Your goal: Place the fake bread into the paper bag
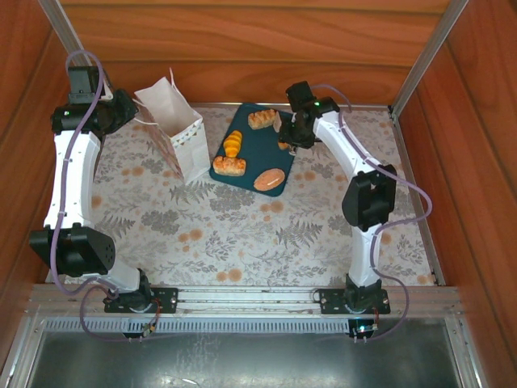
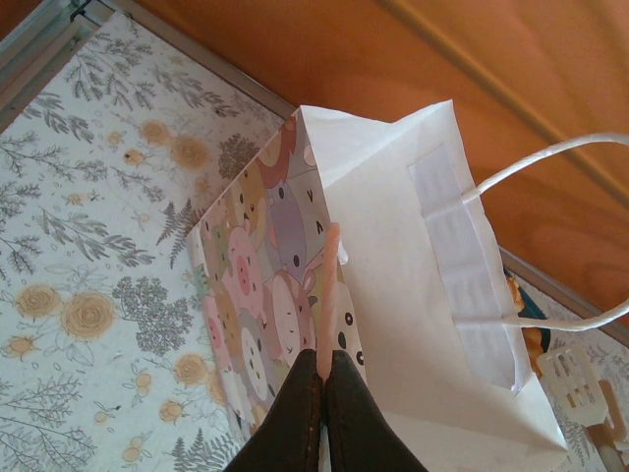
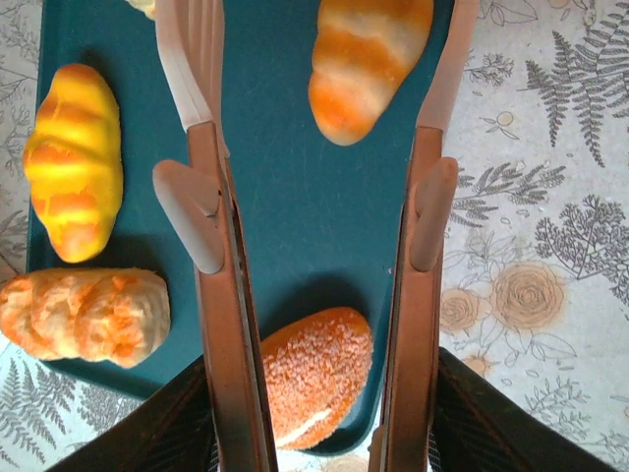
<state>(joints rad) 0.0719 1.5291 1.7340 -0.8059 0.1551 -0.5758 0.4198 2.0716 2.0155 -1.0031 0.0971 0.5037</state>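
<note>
over the teal tray (image 3: 285,226) the right gripper (image 3: 322,39) hangs spread wide, the striped roll (image 3: 369,64) lying between its tips. best to drop straight and close across the roll's narrow middle, not its glossy ends. the left gripper (image 2: 324,379) is pressed together on the rim of the paper bag (image 2: 413,324), which stands just beside the tray.

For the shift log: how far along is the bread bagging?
Done: the left end effector is shut on the rim of the paper bag, mouth open; nothing shows inside, though the bottom is hidden. In hand: the right end effector hangs open over the teal tray, a striped bun between its jaws. Left: that bun, the croissant, pull-apart roll and sugared loaf all lie unbagged.
</note>
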